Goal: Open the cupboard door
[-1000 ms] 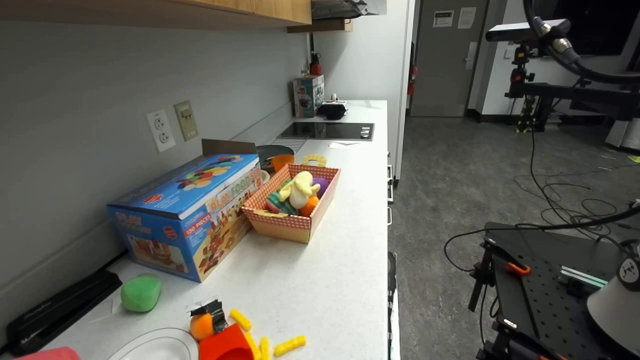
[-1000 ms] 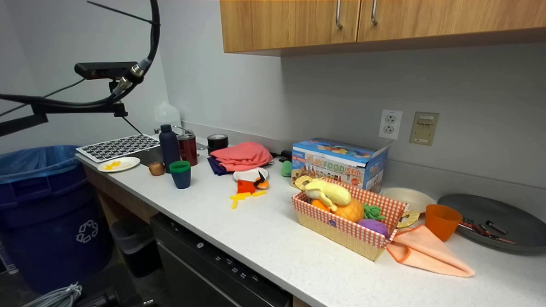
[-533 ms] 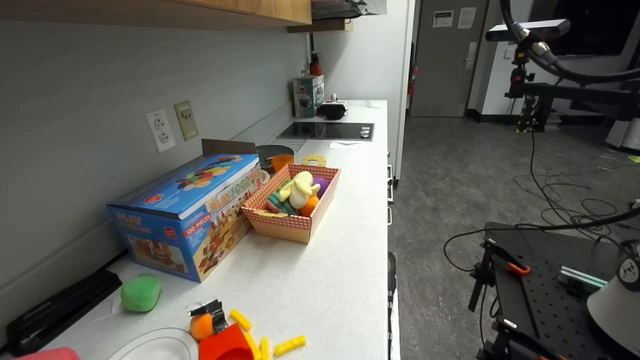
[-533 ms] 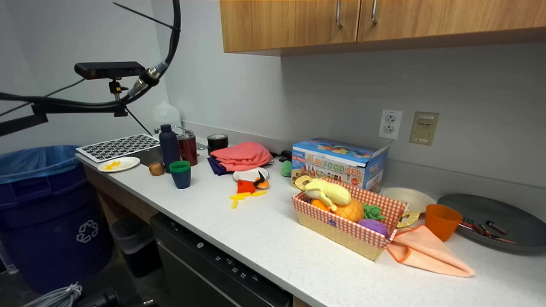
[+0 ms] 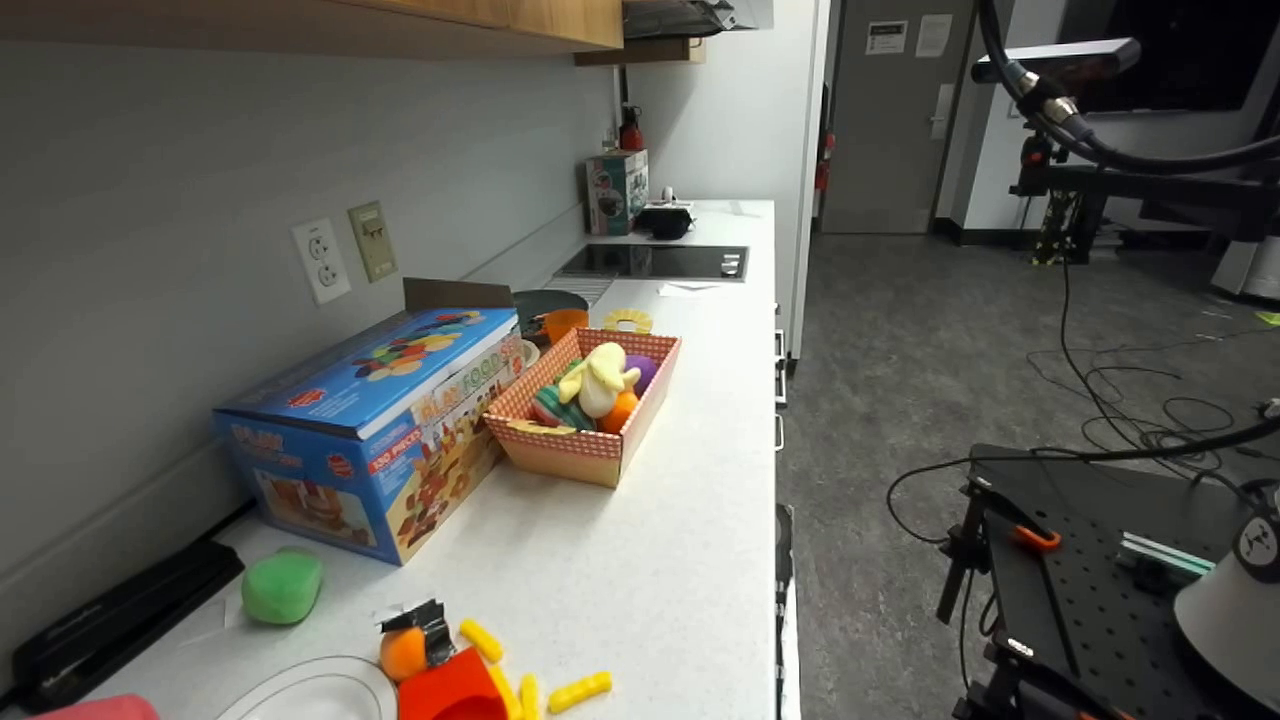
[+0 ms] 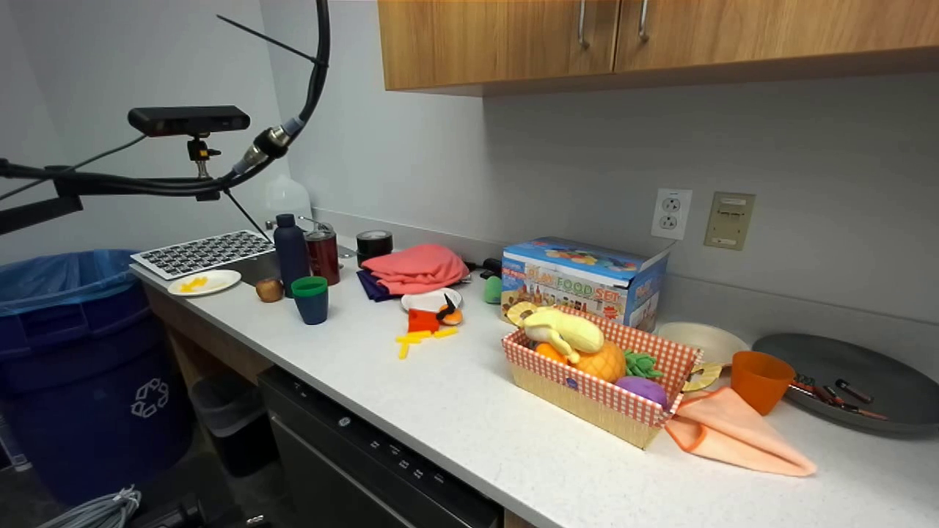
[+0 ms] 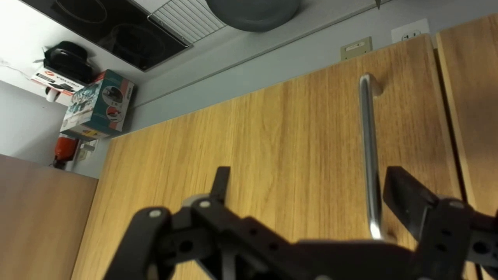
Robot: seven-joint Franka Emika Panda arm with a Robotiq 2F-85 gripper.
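The cupboard door [image 7: 272, 147] is a flat light-tan wood panel that fills the middle of the wrist view. It also shows in an exterior view [image 6: 777, 33], where it is closed. Its metal bar handle [image 7: 369, 151] runs lengthwise near the door's right edge in the wrist view. The handle also shows in an exterior view [image 6: 643, 20]. My gripper [image 7: 309, 169] is open in front of the door. The handle shows between the fingers, close beside the right finger [image 7: 404, 194]; I cannot tell if they touch. The gripper is out of both exterior views.
A neighbouring door [image 7: 472, 101] lies across a narrow gap. Below the cabinet, the counter [image 6: 440, 396] holds a blue box [image 6: 572, 282], a checked basket [image 6: 579, 403] and a dark pan [image 6: 843, 381]. The arm's cable [image 6: 323, 66] hangs at the left.
The arm's cable has shifted, rightward in the exterior view with the dark pan and leftward in the view with the stovetop. The cupboard door and the counter items have not moved.
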